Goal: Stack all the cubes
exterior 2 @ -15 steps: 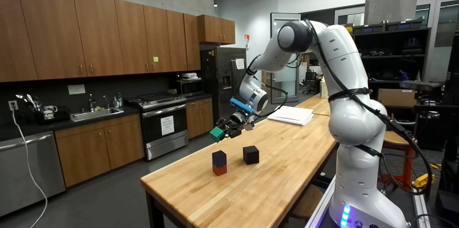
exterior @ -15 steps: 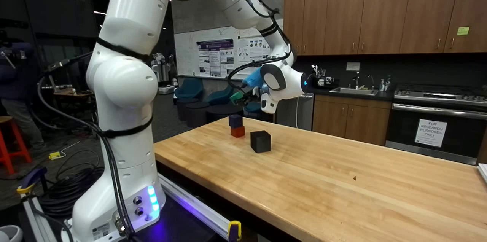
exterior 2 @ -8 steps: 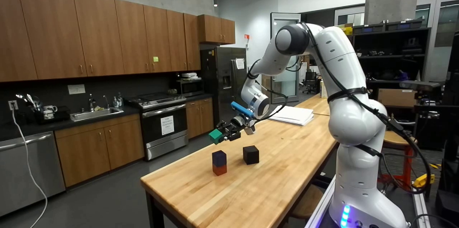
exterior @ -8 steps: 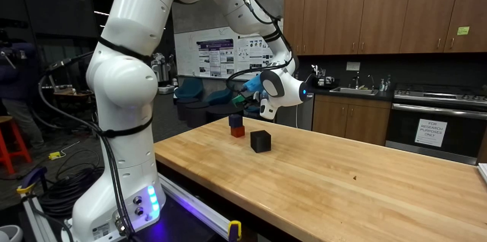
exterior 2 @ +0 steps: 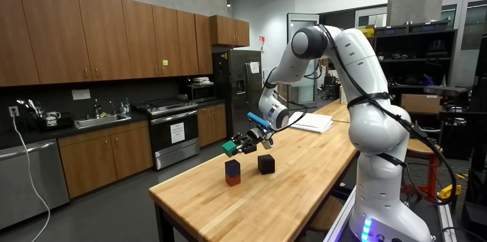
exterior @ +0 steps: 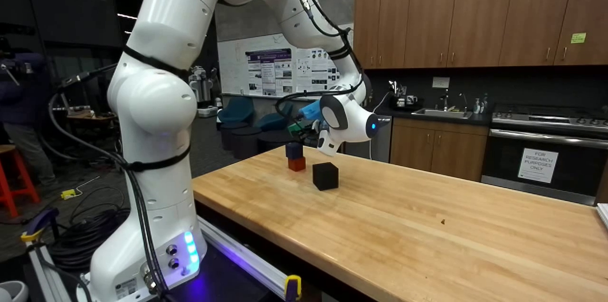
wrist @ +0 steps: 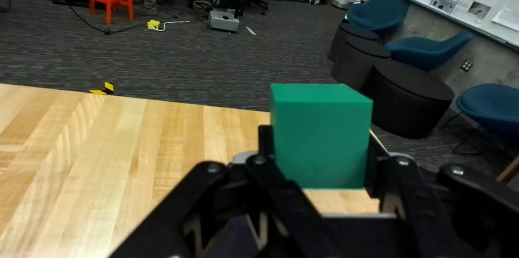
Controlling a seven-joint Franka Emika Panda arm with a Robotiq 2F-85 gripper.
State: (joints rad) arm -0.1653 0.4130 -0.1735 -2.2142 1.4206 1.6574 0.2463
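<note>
Pale worktop [wrist: 101, 160] is filling the wrist view's lower left; right of centre, the jaws are gripping the green cube [wrist: 321, 144] between their tips, parted by its width. In both exterior views it is hanging higher than the dark blue cube [exterior 2: 232, 168], itself resting on the red cube [exterior 2: 233, 180]; the black cube [exterior 2: 266, 165] is standing nearby.

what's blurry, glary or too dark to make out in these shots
Wrist view: the pincer looks dark and soft toward the camera, while the green cube in its grip is crisper; both exterior views: the base lights glow bright blue, and the black cube shows little surface detail.
</note>
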